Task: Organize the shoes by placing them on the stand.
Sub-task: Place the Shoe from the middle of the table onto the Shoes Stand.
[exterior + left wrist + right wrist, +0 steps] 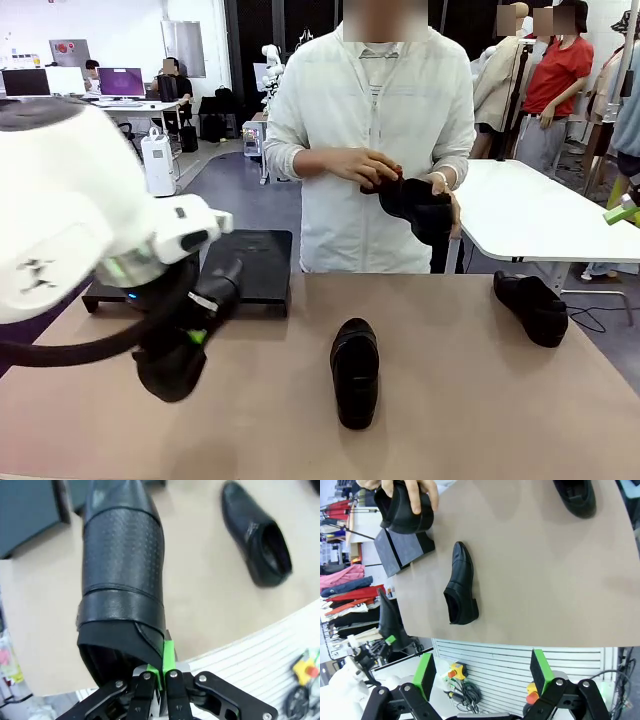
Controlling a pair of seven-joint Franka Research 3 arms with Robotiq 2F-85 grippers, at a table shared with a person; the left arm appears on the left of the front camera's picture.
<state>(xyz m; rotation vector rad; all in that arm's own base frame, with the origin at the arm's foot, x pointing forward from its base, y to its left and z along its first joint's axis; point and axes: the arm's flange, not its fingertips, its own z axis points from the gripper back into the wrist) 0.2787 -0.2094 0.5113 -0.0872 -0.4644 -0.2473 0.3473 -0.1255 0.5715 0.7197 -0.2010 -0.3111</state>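
Left gripper (162, 656) clamps a likely slippery shoe (122, 580) by its heel collar near the left edge of the table (210, 610); right gripper (482, 671) gapes empty.

One shoe (355, 372) lies mid-table (480, 400), lengthwise between robot and person. Far right, near the edge, there's a second shoe (531, 307). Behind the middle one, over the far edge, the person's hands (370, 166) hold a third shoe (418, 208). The stand (245, 262) sits far left, and before it the left gripper (159, 672) carries the fourth shoe (122, 580) above the table.
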